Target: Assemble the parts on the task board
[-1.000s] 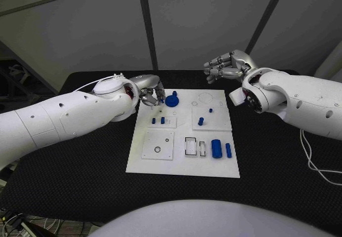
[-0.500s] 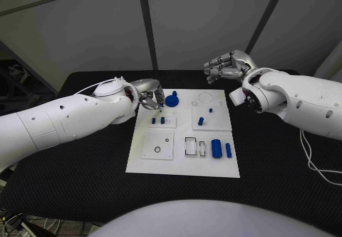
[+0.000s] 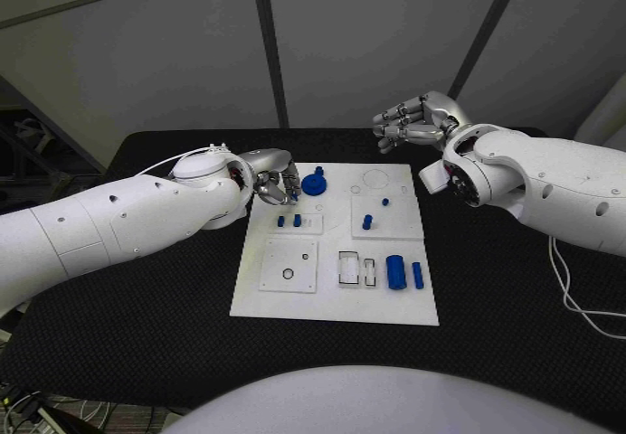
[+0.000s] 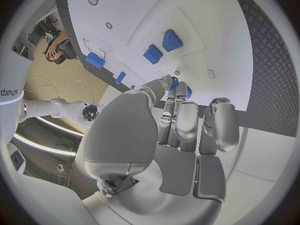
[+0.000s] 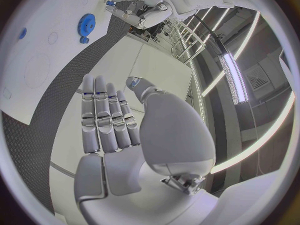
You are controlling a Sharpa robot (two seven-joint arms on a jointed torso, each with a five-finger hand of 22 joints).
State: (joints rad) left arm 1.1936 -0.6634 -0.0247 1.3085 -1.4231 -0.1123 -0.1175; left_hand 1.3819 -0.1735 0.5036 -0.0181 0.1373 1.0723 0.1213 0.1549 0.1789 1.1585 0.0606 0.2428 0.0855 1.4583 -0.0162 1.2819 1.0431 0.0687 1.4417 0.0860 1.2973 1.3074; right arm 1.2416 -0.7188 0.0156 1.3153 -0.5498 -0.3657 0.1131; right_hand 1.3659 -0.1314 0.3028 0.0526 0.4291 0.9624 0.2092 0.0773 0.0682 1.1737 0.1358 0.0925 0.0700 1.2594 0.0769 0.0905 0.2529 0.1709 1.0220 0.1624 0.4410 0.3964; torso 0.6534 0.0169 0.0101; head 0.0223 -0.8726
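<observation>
The white task board lies mid-table. A blue gear stands at its far left corner. My left hand hovers just left of the gear, fingers curled downward over the board. In the left wrist view the fingertips of that hand pinch a small blue part. Just on the near side of them stand two short blue pegs. My right hand is raised beyond the board's far right corner. Its fingers are stretched out and hold nothing.
A thick blue cylinder and a thin one lie at the board's near right, beside two rectangular slots. A blue peg stands right of centre. Black table surrounds the board.
My left hand has shifted slightly nearer and lower over the board's far left. The right hand has not moved.
</observation>
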